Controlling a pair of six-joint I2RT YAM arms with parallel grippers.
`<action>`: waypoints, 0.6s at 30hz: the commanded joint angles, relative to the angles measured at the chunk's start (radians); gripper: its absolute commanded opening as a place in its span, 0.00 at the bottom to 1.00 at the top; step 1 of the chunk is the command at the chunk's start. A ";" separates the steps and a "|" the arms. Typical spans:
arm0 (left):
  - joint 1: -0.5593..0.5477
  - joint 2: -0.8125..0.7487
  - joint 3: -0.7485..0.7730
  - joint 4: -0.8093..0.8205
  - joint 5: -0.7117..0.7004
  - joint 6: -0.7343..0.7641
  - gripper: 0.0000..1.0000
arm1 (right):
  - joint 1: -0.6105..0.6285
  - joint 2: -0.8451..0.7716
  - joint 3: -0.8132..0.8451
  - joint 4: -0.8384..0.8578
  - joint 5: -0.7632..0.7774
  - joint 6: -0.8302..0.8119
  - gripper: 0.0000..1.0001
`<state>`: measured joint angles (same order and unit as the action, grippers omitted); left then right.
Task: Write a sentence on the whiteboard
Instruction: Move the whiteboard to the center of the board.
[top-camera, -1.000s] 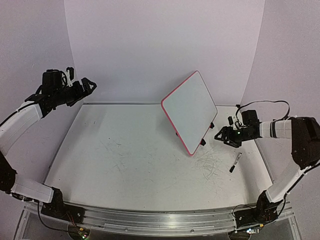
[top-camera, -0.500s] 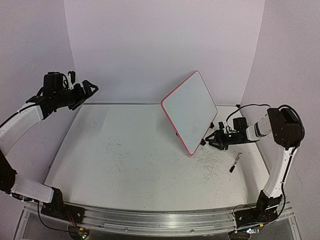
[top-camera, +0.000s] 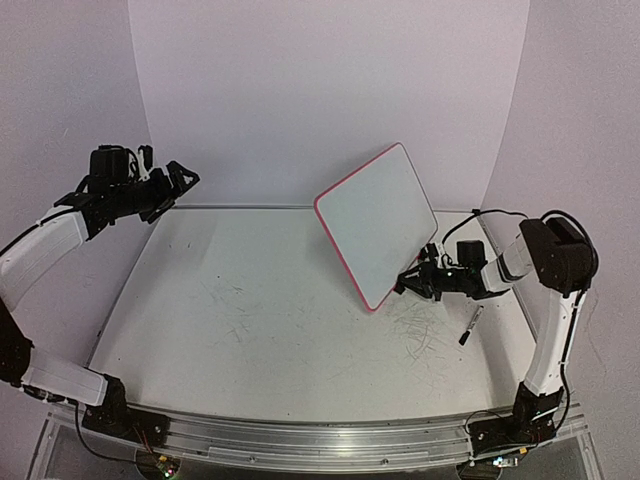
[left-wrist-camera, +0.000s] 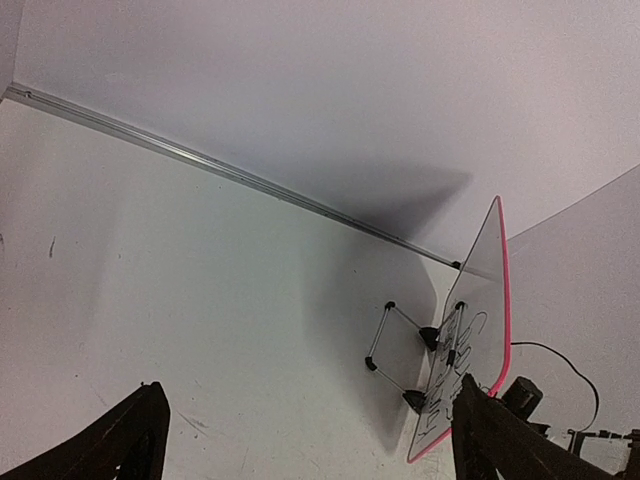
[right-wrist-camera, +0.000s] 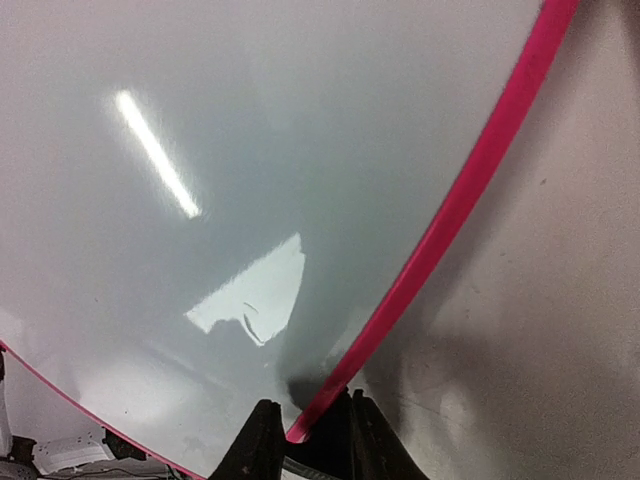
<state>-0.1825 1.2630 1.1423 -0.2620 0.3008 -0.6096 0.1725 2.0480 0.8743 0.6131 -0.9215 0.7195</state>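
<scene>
Right gripper (top-camera: 410, 284), seen from the top camera, reaches in low from the right and clamps the lower right edge of the large white rectangular whiteboard (top-camera: 378, 222) with rounded corners and a thin red-pink rim. The whiteboard stands tilted towards the back right of the scuffed white table (top-camera: 250, 300). The left gripper (top-camera: 184, 178) hangs high at the far left, well apart from the whiteboard, its jaws spread wide. A slim black marker pen (top-camera: 470, 326) lies on the table near the right arm. From the left wrist, the dark fingers (left-wrist-camera: 130, 440) sit far apart. The whiteboard shows almost edge-on at the right, propped on a stand of thin grey rods with black joints, with thin black marker script (left-wrist-camera: 455, 352) too small to read. From the right wrist, two black fingertips (right-wrist-camera: 262, 440) pinch the pink rim (right-wrist-camera: 470, 190) between them, and the glossy white face fills most of the view.
</scene>
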 joint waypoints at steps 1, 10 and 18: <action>-0.021 0.021 0.007 0.026 -0.002 -0.015 0.99 | 0.118 0.030 -0.047 0.159 -0.011 0.114 0.25; -0.057 0.050 -0.014 0.026 -0.045 -0.012 0.99 | 0.329 0.097 -0.038 0.359 0.080 0.316 0.26; -0.075 0.067 -0.028 0.027 -0.059 -0.008 0.99 | 0.339 -0.120 -0.051 -0.033 0.226 0.028 0.49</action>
<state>-0.2464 1.3171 1.1153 -0.2625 0.2592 -0.6119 0.4856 2.0851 0.8247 0.8449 -0.7350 0.9326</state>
